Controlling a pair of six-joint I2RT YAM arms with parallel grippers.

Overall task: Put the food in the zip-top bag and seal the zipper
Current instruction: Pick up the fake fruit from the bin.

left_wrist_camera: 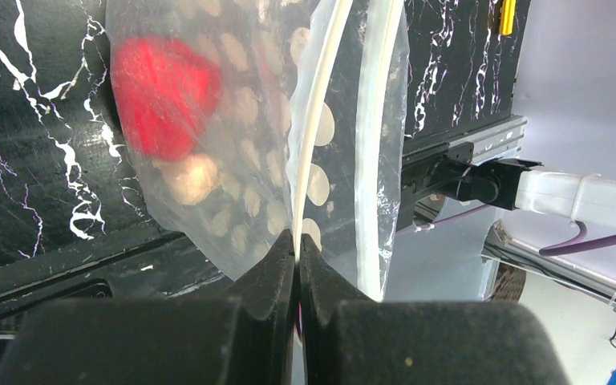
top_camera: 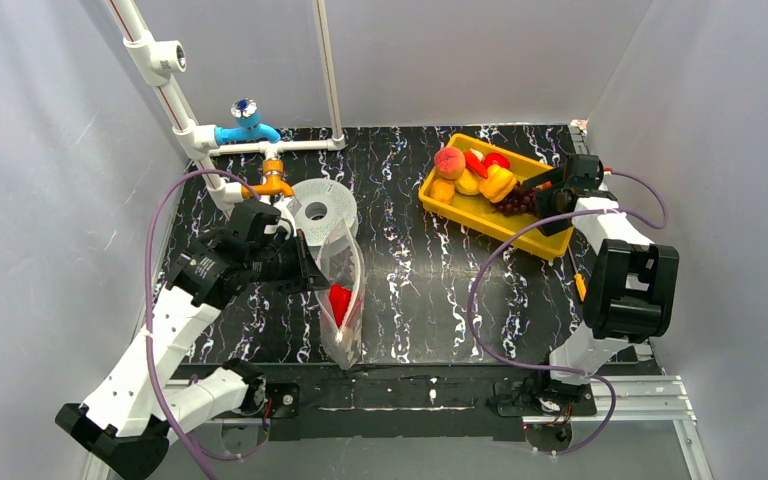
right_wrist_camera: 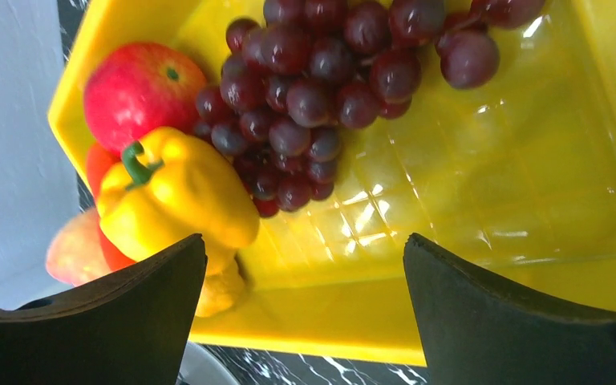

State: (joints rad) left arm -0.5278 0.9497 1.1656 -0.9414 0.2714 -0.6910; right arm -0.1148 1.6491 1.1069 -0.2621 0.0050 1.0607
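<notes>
The clear dotted zip-top bag (top_camera: pixel 341 290) stands upright at the table's front centre with a red pepper (top_camera: pixel 339 302) inside. My left gripper (top_camera: pixel 312 272) is shut on the bag's mouth edge; in the left wrist view it (left_wrist_camera: pixel 297 249) pinches the pale zipper (left_wrist_camera: pixel 318 136), and the red pepper (left_wrist_camera: pixel 164 96) shows through the plastic. My right gripper (top_camera: pixel 543 195) is open and empty over the yellow tray (top_camera: pixel 520 232). In the right wrist view it (right_wrist_camera: pixel 305 253) hangs above the dark purple grapes (right_wrist_camera: pixel 321 80), the yellow pepper (right_wrist_camera: pixel 172 192) and an apple (right_wrist_camera: pixel 132 92).
The tray at back right also holds a peach (top_camera: pixel 449 161), a red piece (top_camera: pixel 487 161) and orange-yellow pieces (top_camera: pixel 457 187). A grey ring-shaped spool (top_camera: pixel 318 211) lies behind the bag. A white pipe frame (top_camera: pixel 222 145) with a blue fitting (top_camera: pixel 246 128) stands at back left.
</notes>
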